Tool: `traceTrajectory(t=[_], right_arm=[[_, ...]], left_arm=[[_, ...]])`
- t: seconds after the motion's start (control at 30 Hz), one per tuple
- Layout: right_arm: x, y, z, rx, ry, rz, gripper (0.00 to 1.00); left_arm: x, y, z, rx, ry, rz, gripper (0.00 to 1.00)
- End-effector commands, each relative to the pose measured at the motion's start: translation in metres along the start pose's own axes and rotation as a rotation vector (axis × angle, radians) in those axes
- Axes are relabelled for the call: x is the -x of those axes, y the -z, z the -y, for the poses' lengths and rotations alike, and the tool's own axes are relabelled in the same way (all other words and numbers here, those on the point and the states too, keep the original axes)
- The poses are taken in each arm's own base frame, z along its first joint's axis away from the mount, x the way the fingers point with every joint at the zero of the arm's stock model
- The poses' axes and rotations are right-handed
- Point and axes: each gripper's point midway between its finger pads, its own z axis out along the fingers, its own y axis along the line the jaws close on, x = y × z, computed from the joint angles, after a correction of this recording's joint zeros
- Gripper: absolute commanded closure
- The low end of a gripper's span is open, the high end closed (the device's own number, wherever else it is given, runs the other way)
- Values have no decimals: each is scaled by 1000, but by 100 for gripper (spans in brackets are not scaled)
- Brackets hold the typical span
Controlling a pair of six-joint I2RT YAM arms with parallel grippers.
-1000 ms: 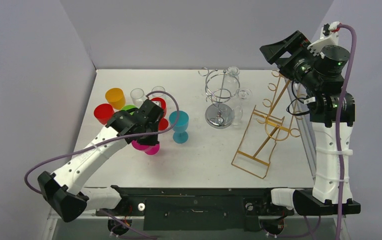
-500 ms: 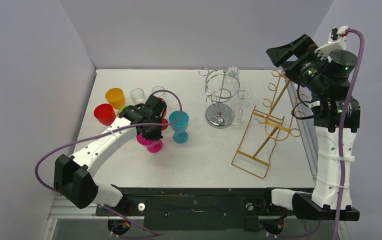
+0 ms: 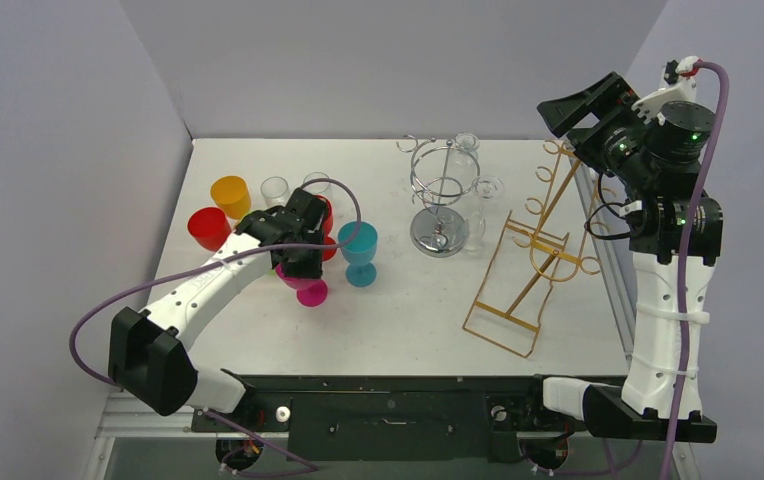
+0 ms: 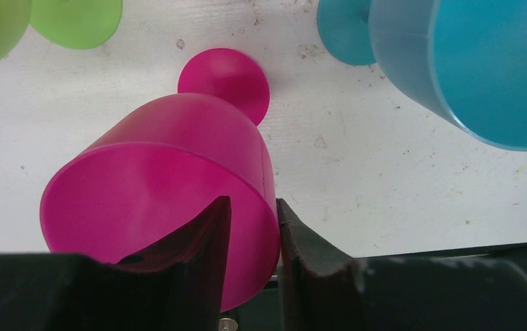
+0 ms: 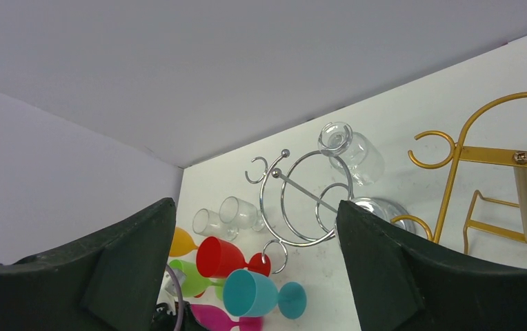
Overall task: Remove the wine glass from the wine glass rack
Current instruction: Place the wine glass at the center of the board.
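Jaws on the left arm (image 3: 208,285) stand narrowly parted astride the rim of the magenta wine glass (image 4: 178,158). One finger (image 4: 202,241) is inside the bowl, clear of the wall, and the other finger (image 4: 305,262) is outside, against it. That glass is off both racks, its foot on the bench (image 3: 408,320), in the cluster of coloured glasses at the left. An orange glass (image 3: 230,192) and a red glass (image 3: 207,225) are behind it, and a teal glass (image 3: 359,243) is just to its right. Mid-bench, well apart, the silver rack (image 3: 441,195) has a clear glass (image 5: 361,155) hanging from a rear hook. The gold rack (image 3: 533,262) stands beside it. On the right arm (image 3: 663,300), raised high over the bench's right edge, the jaws gape wide and hold nothing.
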Motion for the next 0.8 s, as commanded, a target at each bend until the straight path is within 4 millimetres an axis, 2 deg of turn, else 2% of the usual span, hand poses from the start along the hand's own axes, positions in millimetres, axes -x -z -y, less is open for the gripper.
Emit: traceTrajectory(t=[0.0, 0.47, 0.77], right_arm=[[7, 8, -7, 24, 27, 23, 18], [7, 18, 4, -34, 47, 25, 18], [2, 50, 14, -118, 99, 30, 18]], left_arm=[[23, 12, 6, -38, -7, 76, 73], [43, 43, 10, -78, -18, 161, 53], [53, 68, 11, -110, -31, 234, 43]])
